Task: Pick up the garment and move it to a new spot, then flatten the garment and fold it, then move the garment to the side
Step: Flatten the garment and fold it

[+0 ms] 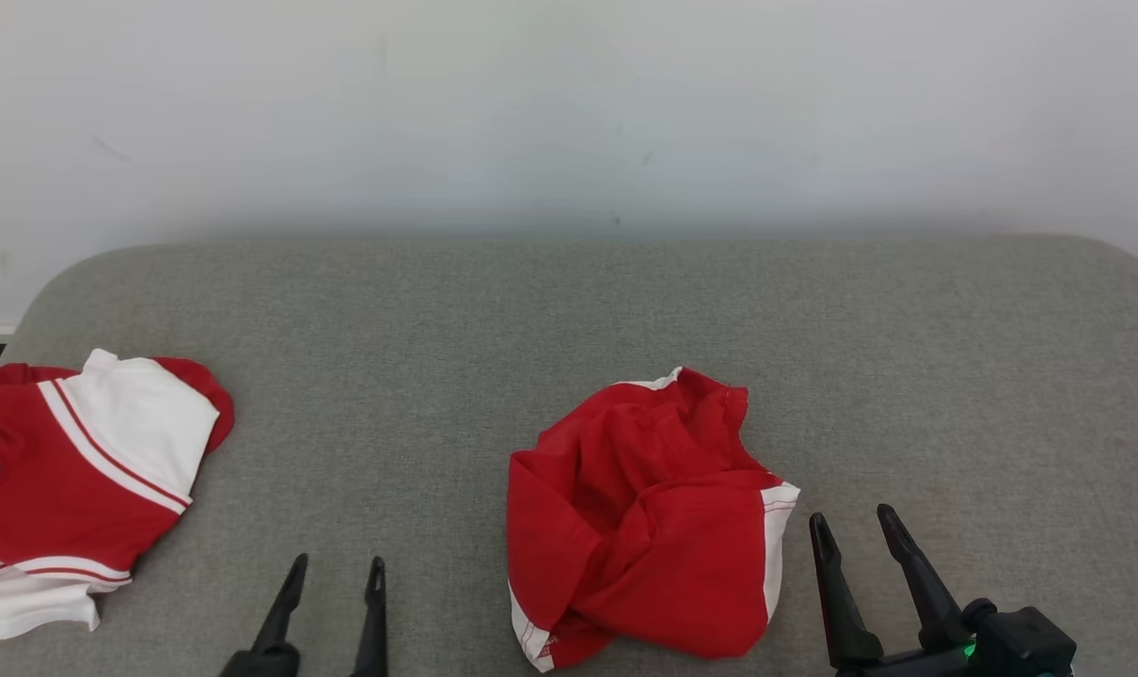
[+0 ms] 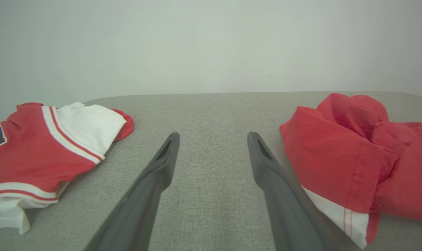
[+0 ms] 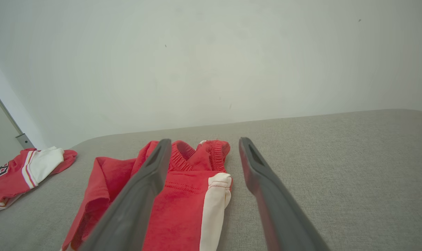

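On the cushion (image 1: 569, 310) lie one garment (image 1: 644, 527), one jersey (image 1: 71, 480).

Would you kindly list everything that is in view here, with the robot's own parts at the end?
crumpled red garment: one, red with white side stripes, middle of the surface towards the front
red and white jersey: one, red with white panels and stripes, far left of the surface, apart from the other garment
grey padded surface: one, grey fabric, under both garments
wall: one, white, behind the surface
left gripper: one, dark fingers, open, over bare surface between the two garments
right gripper: one, dark fingers, open and holding nothing, just right of the crumpled red garment
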Robot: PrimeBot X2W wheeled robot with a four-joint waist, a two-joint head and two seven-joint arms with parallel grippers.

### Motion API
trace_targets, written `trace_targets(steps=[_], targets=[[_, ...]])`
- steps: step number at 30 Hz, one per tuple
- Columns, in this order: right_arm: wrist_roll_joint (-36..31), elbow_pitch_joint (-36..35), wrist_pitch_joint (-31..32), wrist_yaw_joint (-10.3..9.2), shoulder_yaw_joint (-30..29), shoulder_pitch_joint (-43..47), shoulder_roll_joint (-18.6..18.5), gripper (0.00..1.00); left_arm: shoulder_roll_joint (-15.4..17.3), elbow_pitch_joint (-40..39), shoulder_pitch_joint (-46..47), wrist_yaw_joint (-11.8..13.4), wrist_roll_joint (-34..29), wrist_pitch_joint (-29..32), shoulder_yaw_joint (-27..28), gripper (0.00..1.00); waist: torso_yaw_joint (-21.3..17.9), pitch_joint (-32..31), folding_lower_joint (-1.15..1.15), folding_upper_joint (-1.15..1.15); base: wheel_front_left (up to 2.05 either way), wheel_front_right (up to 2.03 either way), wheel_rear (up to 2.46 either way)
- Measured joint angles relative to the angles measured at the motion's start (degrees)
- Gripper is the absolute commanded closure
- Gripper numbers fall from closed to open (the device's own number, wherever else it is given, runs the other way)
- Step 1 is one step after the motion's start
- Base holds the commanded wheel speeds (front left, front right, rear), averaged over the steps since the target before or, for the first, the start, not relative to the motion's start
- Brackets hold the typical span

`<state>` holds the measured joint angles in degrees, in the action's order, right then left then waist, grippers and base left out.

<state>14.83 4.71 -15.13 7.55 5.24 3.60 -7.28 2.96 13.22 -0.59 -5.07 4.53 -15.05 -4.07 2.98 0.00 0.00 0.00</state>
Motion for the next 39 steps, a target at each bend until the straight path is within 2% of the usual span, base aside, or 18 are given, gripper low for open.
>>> trace_targets(steps=[8,14,25,26,27,28,33,39], targets=[[-0.4,0.0,0.0,0.0,-0.6,-0.3,1.2,0.0,0.0,-0.4,5.2,-1.1,-0.7,0.0,-9.9,0.0,-2.7,1.0,0.0,0.0,0.0,0.0,0.0],[-0.5,0.7,0.0,0.0,-0.7,-1.6,1.7,0.0,-0.1,3.3,10.7,-1.5,-0.6,0.0,-16.9,0.0,-6.3,2.1,0.0,0.0,0.0,0.0,0.0],[-0.3,1.5,0.0,0.0,-1.8,-2.9,2.6,0.0,-0.1,16.1,16.4,-0.4,1.2,0.0,-20.1,0.0,-12.8,5.3,0.0,0.01,0.0,0.0,0.0],[-0.3,1.5,0.0,0.0,-1.9,-3.1,2.6,0.0,-0.1,17.5,16.5,-0.3,1.7,0.0,-20.1,0.35,-13.2,5.6,0.0,0.01,0.0,0.0,0.0],[-0.3,1.5,0.0,0.0,-2.2,-3.2,2.7,0.0,-0.1,18.6,16.7,-0.3,2.1,0.0,-20.1,0.8,-13.5,5.9,0.01,0.01,0.0,0.0,0.0],[-0.3,1.5,0.0,0.0,-2.3,-3.4,2.7,0.0,-0.1,19.1,17.1,-0.2,2.3,0.0,-20.1,1.0,-13.8,6.2,0.01,0.01,0.0,0.0,0.0],[-0.4,0.9,0.0,0.0,-3.2,-3.4,2.8,0.0,-0.1,17.4,18.6,0.4,4.1,0.0,-19.8,1.0,-13.4,6.8,0.01,0.01,0.0,0.0,0.0],[-0.5,1.1,0.0,0.0,-3.1,-2.4,2.8,0.0,0.3,7.7,17.7,1.1,5.1,0.0,-16.5,1.0,-10.7,5.9,0.01,0.01,0.0,0.0,0.0]])
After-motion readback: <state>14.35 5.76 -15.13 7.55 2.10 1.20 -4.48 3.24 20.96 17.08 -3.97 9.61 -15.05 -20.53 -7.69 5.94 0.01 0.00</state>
